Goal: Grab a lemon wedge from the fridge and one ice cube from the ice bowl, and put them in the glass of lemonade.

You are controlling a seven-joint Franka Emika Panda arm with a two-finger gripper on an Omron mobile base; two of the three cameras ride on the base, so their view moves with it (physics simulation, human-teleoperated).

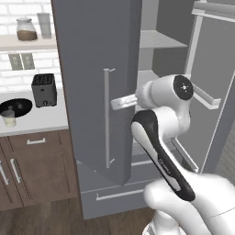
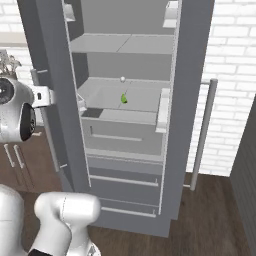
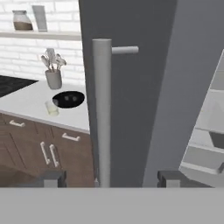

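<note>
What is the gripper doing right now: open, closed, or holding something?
Gripper: open, holding nothing; its fingers stand either side of the fridge door handle.

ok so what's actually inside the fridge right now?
On the middle shelf of the open fridge sits the lemon wedge, alone, with a small white knob behind it. The upper shelf looks bare. The drawers below are shut, so their contents are hidden.
</note>
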